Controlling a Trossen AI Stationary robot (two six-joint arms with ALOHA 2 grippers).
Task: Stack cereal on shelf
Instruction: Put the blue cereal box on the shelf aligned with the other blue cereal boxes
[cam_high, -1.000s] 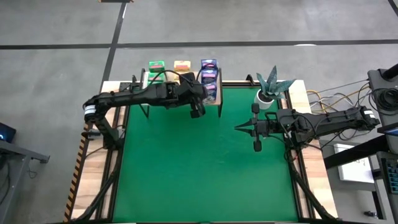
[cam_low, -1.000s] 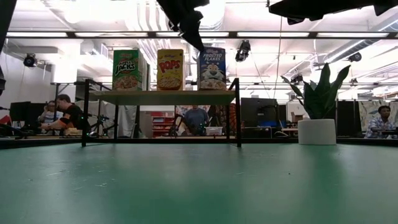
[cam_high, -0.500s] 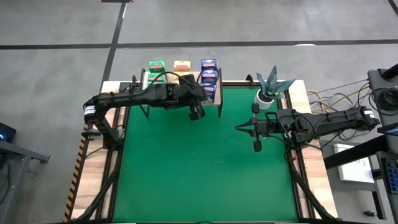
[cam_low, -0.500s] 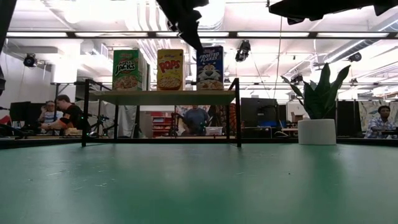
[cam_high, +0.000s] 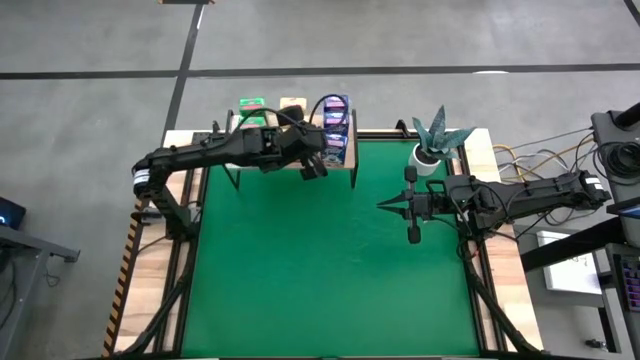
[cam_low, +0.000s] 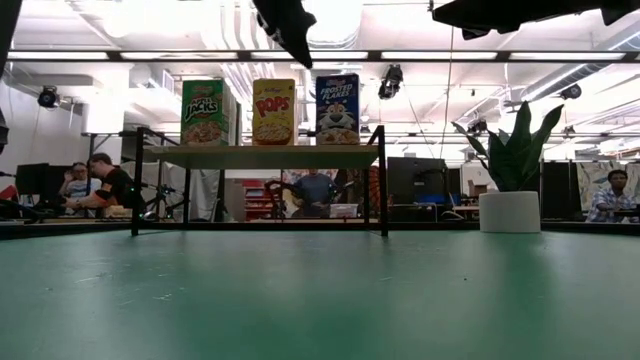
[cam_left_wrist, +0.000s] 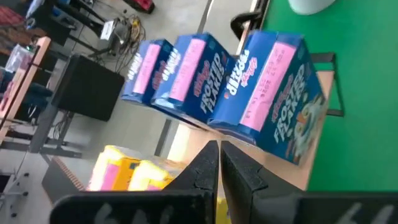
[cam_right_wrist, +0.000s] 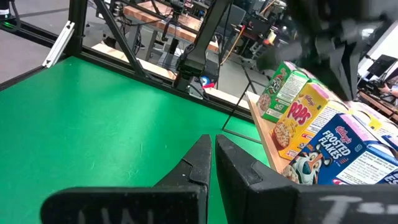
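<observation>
While the shelf (cam_low: 262, 156) stands along the far edge of the table (cam_high: 340, 250) towards its left corner, every cereal box in view already sits on its pale plank: green boxes (cam_low: 204, 113) at the left end, yellow boxes (cam_low: 274, 112) in the middle, blue boxes (cam_left_wrist: 249, 87) at the right end. The stacking looks done or close to it, so the step in hand is probably drawing the left arm clear.

To do that well, the left gripper (cam_high: 313, 169), fingers pressed together and holding nothing, should lift up and back towards the table's middle rather than swing sideways; it hangs just in front of the shelf's right end, close to the blue row, and a sideways sweep could tip the light upright boxes. The right gripper (cam_high: 409, 205), also closed and empty, waits over the right side of the table near the potted plant (cam_high: 432, 140) and need not move.

Much of the count is uncertain. From table height only the front box of each colour shows. From above, the left arm covers the middle of the shelf, so only part of the yellow row shows there. Three blue boxes can be counted in the left wrist view, while the yellow ones are cut off.
</observation>
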